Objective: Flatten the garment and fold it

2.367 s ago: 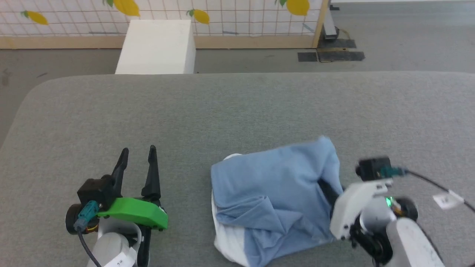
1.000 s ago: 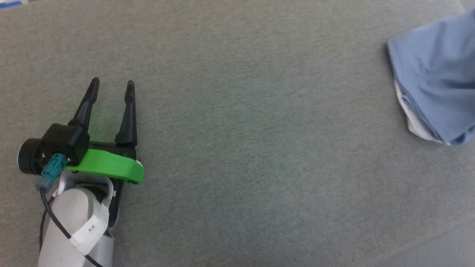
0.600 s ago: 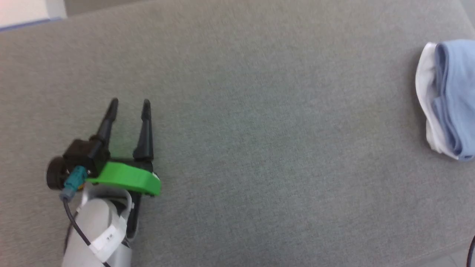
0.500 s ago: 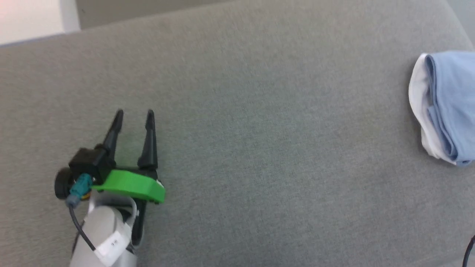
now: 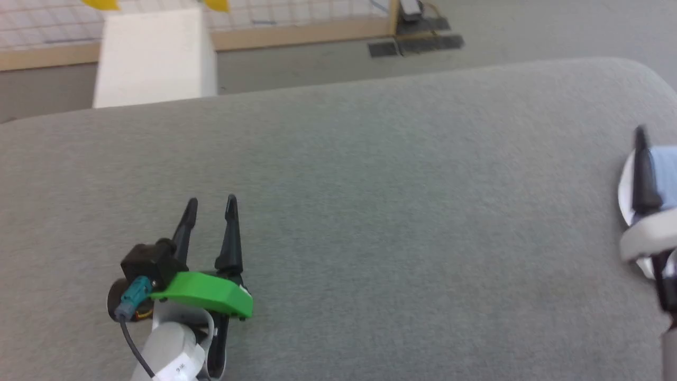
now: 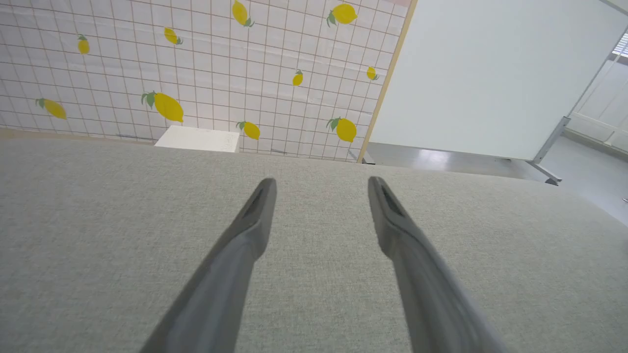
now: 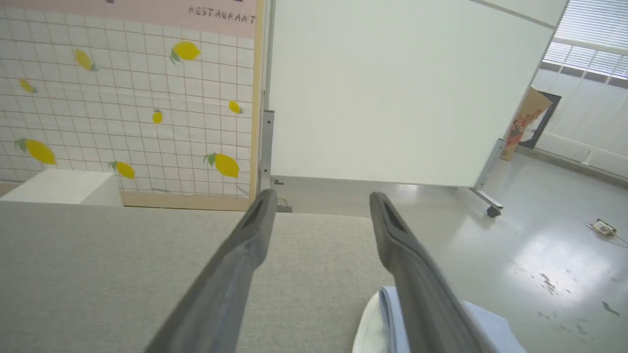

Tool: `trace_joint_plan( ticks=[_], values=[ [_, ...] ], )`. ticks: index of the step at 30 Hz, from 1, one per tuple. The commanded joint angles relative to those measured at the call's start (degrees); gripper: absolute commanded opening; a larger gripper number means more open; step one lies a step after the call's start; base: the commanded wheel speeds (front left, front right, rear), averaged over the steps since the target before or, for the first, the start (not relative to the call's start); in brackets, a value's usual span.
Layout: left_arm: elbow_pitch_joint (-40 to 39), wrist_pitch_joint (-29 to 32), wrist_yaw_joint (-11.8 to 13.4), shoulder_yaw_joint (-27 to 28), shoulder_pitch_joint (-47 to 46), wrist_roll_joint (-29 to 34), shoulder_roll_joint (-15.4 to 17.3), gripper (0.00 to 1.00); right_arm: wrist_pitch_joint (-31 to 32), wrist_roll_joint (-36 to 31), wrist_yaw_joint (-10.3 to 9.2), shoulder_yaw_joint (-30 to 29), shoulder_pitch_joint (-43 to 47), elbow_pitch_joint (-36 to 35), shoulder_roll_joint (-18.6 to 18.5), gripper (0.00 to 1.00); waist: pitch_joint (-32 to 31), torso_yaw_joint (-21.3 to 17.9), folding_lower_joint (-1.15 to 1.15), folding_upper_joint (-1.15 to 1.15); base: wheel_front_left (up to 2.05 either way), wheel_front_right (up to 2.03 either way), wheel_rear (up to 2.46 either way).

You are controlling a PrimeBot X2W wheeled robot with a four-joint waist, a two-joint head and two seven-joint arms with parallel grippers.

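**Blue garment lying at the table's right end, both claws spread**

The garment (image 5: 667,172) is lying at the far right edge of the head view, about halfway down. Only a sliver of it is showing there: light blue cloth with a white rim on its left side. One dark finger (image 5: 641,174) of the right gripper is crossing in front of it. The right wrist view is giving more of the garment. There it is sitting at the bottom edge, right of centre, as a rounded bundle of blue folds with a white border, and it is partly covered by the right-hand finger. Neither view is making clear whether that finger is touching the cloth.

The right gripper (image 7: 321,201) is hanging with its jaws wide apart, and the grey table (image 5: 370,185) and pale floor (image 7: 539,245) are showing between them. The head view is cutting off its second finger.

The left gripper (image 5: 211,201) is hovering at the lower left of the head view, well apart from the garment. Its jaws are also standing apart, over bare grey fabric, and the left wrist view is confirming this gap.

Beyond the table's far edge, a white box (image 5: 153,58) is standing at the upper left of the head view. The wrist views are adding a lemon-patterned tiled wall (image 6: 196,73) and a large white panel (image 7: 392,88).
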Motion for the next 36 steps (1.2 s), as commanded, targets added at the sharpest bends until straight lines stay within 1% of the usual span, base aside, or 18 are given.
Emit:
trace_joint_plan(
  ticks=[1, 4, 7, 11, 16, 23, 36],
  values=[
    [0.50, -0.39, -0.05, 0.00, 0.80, -0.41, -0.17, 1.00, -0.54, 0.69, -0.10, 0.74, 2.31, -1.76, 0.88, 1.00, -5.11, 5.24, 0.00, 0.00, 0.00, 0.00, 0.00],
    [1.40, -0.46, -0.05, -0.16, 1.56, -0.53, -0.31, 1.00, -1.26, 0.73, -0.10, 2.26, 6.85, -6.01, 3.95, 1.00, -6.51, 6.38, 0.00, 0.00, 0.00, 0.00, 0.00],
    [1.79, -0.49, 0.00, -0.33, 2.14, -0.39, -0.43, 1.00, -1.44, 0.33, -0.10, 3.87, 10.29, -8.43, 5.69, 1.00, -7.33, 7.26, 0.00, 0.00, 0.00, 0.00, 0.00],
    [1.79, -0.51, 0.14, -0.80, 2.59, -0.08, -0.63, 1.00, -2.41, 0.27, -0.10, 5.66, 13.93, -9.27, 6.91, 1.00, -8.17, 8.48, 0.00, 0.00, 0.00, 0.00, 0.00],
    [1.87, -0.51, 0.23, -1.30, 3.76, 0.02, -0.81, 1.00, -3.08, 0.32, -0.10, 7.03, 17.46, -8.36, 8.61, 1.00, -9.13, 9.35, 0.00, 0.00, 0.00, 0.00, 0.00],
    [2.15, -0.52, 0.15, -2.16, 5.15, -0.08, -0.93, 1.00, -2.52, 0.11, -0.10, 7.63, 20.41, -9.30, 9.69, 1.00, -9.71, 10.00, 0.00, 0.00, 0.00, 0.00, 0.00],
    [2.44, -0.52, 0.65, -2.30, 5.66, -0.26, -0.99, 1.00, -2.54, 1.13, -0.10, 7.97, 20.84, -9.00, 9.90, 1.00, -9.54, 10.55, 0.00, 0.00, 0.00, 0.00, 0.00]
  ],
)
